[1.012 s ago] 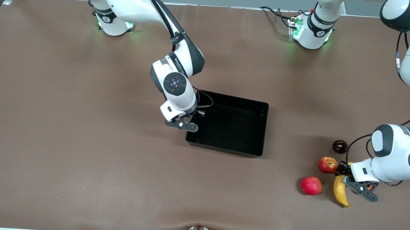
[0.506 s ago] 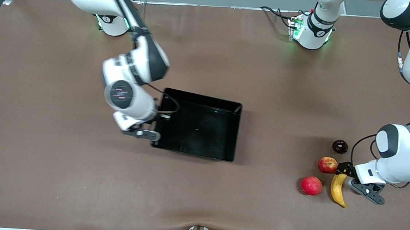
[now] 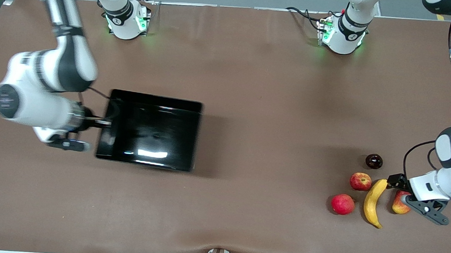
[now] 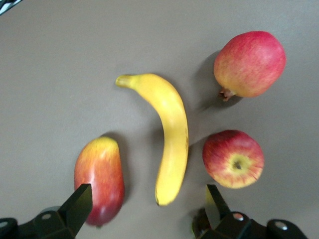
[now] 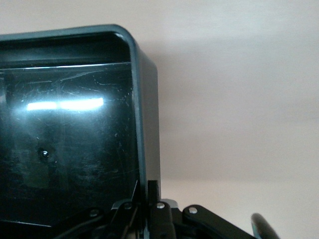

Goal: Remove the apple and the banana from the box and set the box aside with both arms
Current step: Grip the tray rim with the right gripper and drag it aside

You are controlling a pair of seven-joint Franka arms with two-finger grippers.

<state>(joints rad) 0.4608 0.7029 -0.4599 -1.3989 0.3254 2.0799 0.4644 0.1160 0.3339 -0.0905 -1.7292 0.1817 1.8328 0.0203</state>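
Right gripper (image 3: 96, 122) clamped on box (image 3: 150, 130) wall; left gripper (image 4: 144, 211) spread above banana (image 3: 373, 201)

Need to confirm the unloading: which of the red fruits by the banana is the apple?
The apple, the streaky red-yellow one with a stem dimple, between the dark fruit and the evenly pinkish-red round fruit; the oval mango lies beside the banana.

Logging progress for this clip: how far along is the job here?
Fruit removal looks done: the apple and banana lie on the table at the left arm's end, and the box holds nothing. In hand: the right claw, shut on the box wall. The left claw hangs open over the fruit. Left: releasing the box.
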